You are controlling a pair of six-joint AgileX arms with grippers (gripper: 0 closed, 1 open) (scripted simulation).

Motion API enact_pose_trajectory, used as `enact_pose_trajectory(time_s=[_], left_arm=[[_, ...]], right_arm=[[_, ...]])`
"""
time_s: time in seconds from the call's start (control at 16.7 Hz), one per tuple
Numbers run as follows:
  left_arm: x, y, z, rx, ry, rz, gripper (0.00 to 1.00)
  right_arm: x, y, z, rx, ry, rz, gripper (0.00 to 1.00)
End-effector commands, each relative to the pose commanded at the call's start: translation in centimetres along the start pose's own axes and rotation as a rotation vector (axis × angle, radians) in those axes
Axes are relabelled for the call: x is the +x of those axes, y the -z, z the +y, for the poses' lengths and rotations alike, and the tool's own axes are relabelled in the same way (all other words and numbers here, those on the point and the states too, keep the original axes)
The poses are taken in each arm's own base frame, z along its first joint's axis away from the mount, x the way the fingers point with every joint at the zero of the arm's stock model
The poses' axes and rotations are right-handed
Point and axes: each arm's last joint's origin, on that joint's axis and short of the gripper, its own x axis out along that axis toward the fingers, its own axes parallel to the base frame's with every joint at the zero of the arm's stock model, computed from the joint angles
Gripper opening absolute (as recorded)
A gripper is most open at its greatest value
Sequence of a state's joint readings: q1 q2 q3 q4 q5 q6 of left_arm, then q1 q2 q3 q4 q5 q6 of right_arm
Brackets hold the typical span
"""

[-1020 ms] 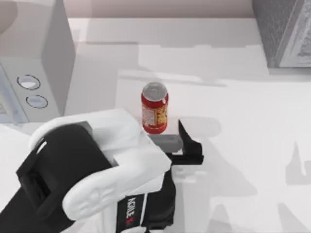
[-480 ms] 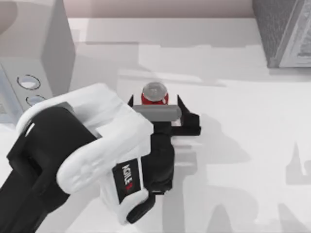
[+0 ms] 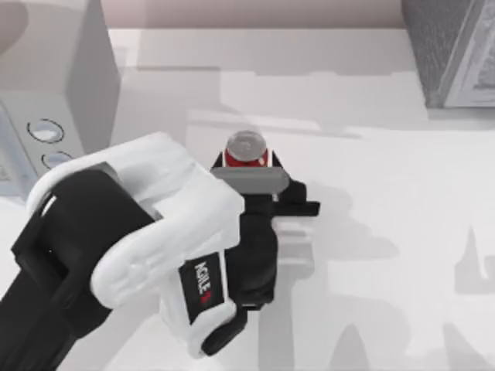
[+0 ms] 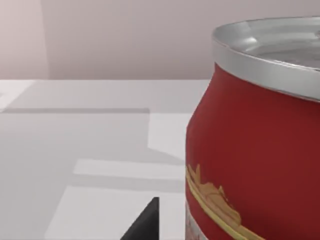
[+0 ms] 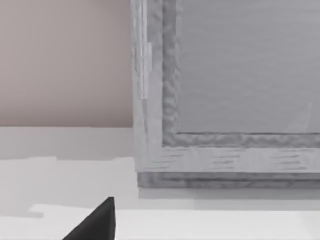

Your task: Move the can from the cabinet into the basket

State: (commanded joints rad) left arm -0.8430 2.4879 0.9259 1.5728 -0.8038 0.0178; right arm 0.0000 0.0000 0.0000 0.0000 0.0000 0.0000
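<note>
The red can (image 3: 246,147) with its silver top stands upright on the white table, left of centre. My left gripper (image 3: 247,164) reaches over it from the near side. Its two black fingers are on the can's left and right sides, but it is not yet shut on the can. Seen from the left wrist, the can (image 4: 255,145) is very close, with one black fingertip (image 4: 145,225) beside it. The dark grey speckled cabinet (image 3: 452,54) sits at the back right corner. The right wrist view faces the cabinet's pale front panel (image 5: 240,70), with one black fingertip (image 5: 97,222) low in the picture. The basket is out of view.
A pale grey box with two round dials (image 3: 46,93) stands at the back left, close to my left arm's white and black body (image 3: 139,247). Bare white table (image 3: 387,232) stretches to the right of the can.
My left gripper moved forward over the can, coming down around it. Its fingers, spread wide half a second ago, have drawn in towards the can's sides. The can has stayed in place.
</note>
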Motion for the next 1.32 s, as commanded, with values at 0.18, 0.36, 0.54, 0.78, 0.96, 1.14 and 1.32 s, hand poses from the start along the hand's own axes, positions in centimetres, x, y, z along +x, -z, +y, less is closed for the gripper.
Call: enact_pose_trajectory(time_s=[0.18,0.36,0.54,0.78,0.96,1.14,1.32], left_arm=[[0.0,0.0,0.0,0.0,0.0,0.0,0.32],[0.0,0.0,0.0,0.0,0.0,0.0,0.1],[0.0,0.0,0.0,0.0,0.0,0.0,0.0],[0.0,0.0,0.0,0.0,0.0,0.0,0.0],[-0.1,0.0,-0.1,0.0,0.003,-0.001,0.0],[0.7,-0.8,0.4,0.006,0.006,0.0,0.0],[3.7,-4.1,2.5,0.027,0.016,-0.001,0.0]], right_arm=[[0.0,0.0,0.0,0.0,0.0,0.0,1.0],[0.0,0.0,0.0,0.0,0.0,0.0,1.0],[0.0,0.0,0.0,0.0,0.0,0.0,1.0],[0.0,0.0,0.0,0.0,0.0,0.0,1.0],[0.0,0.0,0.0,0.0,0.0,0.0,1.0],[0.0,0.0,0.0,0.0,0.0,0.0,1.0],[0.0,0.0,0.0,0.0,0.0,0.0,1.0]])
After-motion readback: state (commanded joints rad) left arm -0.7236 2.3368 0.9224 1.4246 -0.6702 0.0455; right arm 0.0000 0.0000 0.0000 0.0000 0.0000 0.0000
